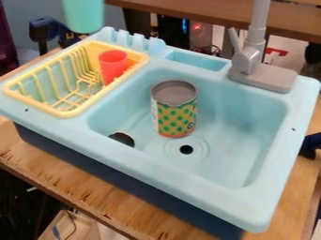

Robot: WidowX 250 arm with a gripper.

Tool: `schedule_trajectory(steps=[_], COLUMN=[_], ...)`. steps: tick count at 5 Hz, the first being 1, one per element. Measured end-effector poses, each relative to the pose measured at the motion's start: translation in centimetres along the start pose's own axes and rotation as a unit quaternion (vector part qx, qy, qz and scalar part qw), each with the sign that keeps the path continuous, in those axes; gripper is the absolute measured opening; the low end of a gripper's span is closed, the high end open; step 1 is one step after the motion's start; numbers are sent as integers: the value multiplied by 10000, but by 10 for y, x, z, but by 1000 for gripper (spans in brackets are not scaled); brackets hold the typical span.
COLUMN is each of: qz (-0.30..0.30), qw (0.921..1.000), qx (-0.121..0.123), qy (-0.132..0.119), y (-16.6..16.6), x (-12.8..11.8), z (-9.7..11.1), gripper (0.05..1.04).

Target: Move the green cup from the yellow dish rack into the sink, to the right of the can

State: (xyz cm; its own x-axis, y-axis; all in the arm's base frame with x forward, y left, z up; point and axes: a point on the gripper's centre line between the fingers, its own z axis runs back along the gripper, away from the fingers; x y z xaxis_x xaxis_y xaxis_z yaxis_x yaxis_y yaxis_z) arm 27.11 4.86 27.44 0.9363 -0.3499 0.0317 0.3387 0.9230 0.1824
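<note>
Can (174, 112) — upright in the sink (248, 126) — near drain (186, 149).

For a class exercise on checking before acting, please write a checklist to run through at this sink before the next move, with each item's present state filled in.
1. Can stands upright in the sink basin: ok.
2. Drain hole left uncovered by the can: ok.
3. Red cup inside the yellow rack: ok.
4. Green object at the top left fully visible: not ok, the picture's edge cuts it off.
5. Can's weight and contents known: cannot tell.
6. Dark round patch at the basin's left identified as hole or object: cannot tell.
</note>
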Motion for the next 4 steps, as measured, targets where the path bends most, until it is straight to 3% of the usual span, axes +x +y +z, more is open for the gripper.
schedule_trajectory(steps=[1,2,3,4], qz=[-787,-1605,-1990,-2214], qw=[9958,9845,9757,9663], qx=[-286,-491,-671,-1056], qy=[-361,-510,-623,-780], y=[-53,-103,-149,-186], x=[5,11,21,41], z=[5,1,-11,-36], gripper=[77,77,77,77])
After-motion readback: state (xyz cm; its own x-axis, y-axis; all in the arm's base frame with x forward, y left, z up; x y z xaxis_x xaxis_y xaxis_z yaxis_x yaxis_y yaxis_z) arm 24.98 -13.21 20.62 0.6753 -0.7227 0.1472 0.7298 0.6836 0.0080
